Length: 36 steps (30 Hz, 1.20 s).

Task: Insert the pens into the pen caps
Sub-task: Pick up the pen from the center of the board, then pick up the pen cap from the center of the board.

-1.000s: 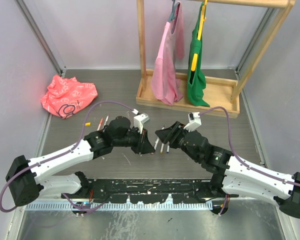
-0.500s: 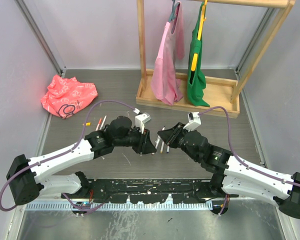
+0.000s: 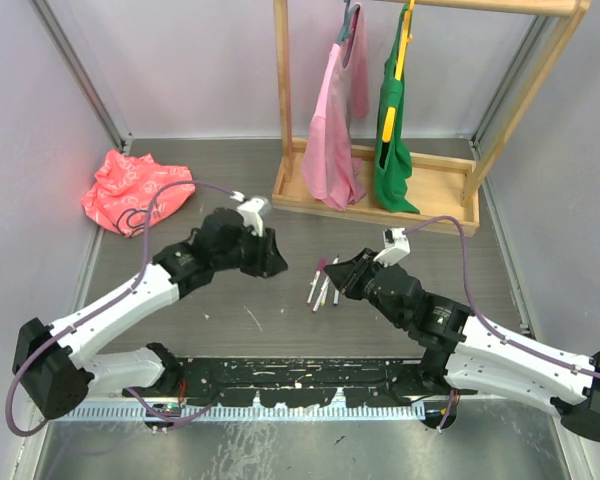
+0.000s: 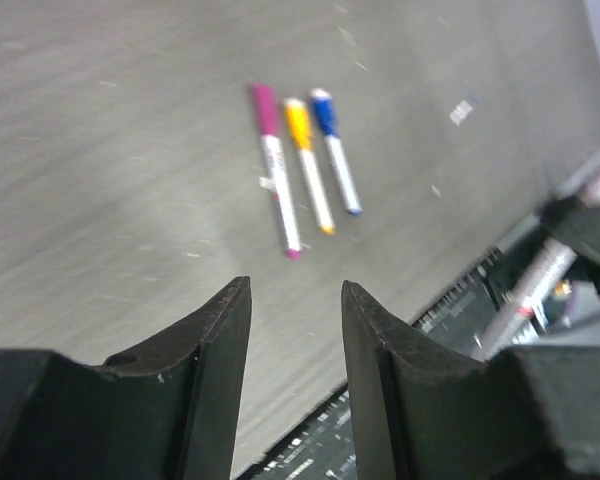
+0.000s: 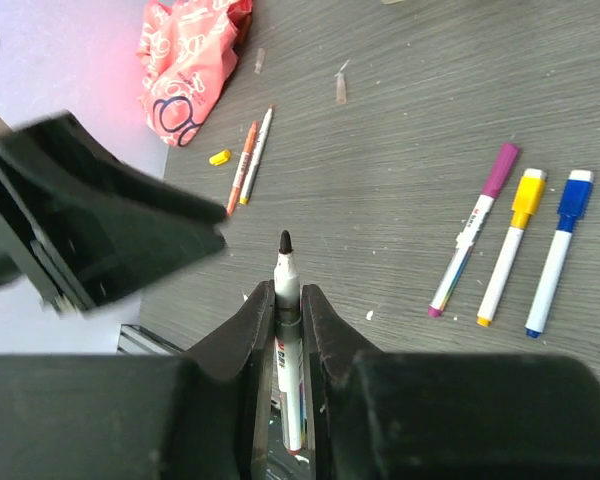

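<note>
My right gripper (image 5: 288, 292) is shut on a white-barrelled pen (image 5: 286, 275) whose bare black tip sticks out past the fingertips. In the top view the right gripper (image 3: 340, 272) hovers just right of three capped pens (image 3: 323, 285) lying side by side. In the right wrist view these are pink (image 5: 475, 228), yellow (image 5: 512, 245) and blue (image 5: 558, 250). My left gripper (image 4: 295, 288) is open and empty, above the table short of the same three pens (image 4: 308, 165). In the top view the left gripper (image 3: 276, 262) is left of them. A loose yellow cap (image 5: 220, 157) lies beside two thin pens (image 5: 248, 165).
A red-pink plastic bag (image 3: 138, 190) lies at the back left. A wooden rack (image 3: 380, 190) with hanging pink and green cloths stands at the back. A black rail (image 3: 300, 380) runs along the near table edge. Grey walls close both sides.
My left gripper has drawn back up and to the left, away from the right gripper it was close to. The right gripper has shifted slightly right. The three capped pens now show between them.
</note>
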Each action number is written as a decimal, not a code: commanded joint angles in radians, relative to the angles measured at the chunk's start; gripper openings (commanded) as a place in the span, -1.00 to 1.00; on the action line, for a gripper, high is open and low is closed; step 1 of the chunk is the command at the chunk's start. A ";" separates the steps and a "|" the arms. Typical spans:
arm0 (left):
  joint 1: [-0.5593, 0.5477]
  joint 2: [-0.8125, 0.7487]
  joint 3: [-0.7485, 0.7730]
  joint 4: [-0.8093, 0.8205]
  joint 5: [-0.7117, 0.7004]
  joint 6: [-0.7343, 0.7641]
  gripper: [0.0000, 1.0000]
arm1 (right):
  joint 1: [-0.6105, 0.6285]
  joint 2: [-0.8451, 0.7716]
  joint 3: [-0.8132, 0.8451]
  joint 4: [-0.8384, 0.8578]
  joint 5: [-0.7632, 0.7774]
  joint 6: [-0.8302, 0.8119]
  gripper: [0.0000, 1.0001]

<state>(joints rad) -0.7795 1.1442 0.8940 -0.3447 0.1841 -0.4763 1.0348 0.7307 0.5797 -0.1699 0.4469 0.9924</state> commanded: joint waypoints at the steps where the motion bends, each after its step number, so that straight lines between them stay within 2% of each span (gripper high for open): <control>1: 0.167 0.010 0.103 -0.087 -0.082 0.057 -0.14 | 0.003 -0.038 -0.018 -0.033 0.029 -0.010 -1.00; 6: 0.296 0.198 0.252 -0.206 -0.234 0.155 -0.11 | 0.002 -0.079 -0.045 -0.055 0.017 -0.002 -1.00; 11: 0.390 0.385 0.395 -0.258 -0.333 0.216 -0.11 | 0.003 -0.097 -0.044 -0.085 -0.011 -0.016 -1.00; 23: 0.546 0.743 0.700 -0.301 -0.395 0.268 -0.12 | 0.002 -0.139 -0.015 -0.194 0.011 -0.080 -1.00; 36: 0.602 1.005 0.952 -0.379 -0.400 0.306 -0.15 | 0.002 -0.144 0.016 -0.267 0.045 -0.128 -1.00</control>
<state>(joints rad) -0.1951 2.1197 1.7596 -0.6903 -0.1989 -0.1928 1.0348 0.6018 0.5507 -0.4355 0.4591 0.8883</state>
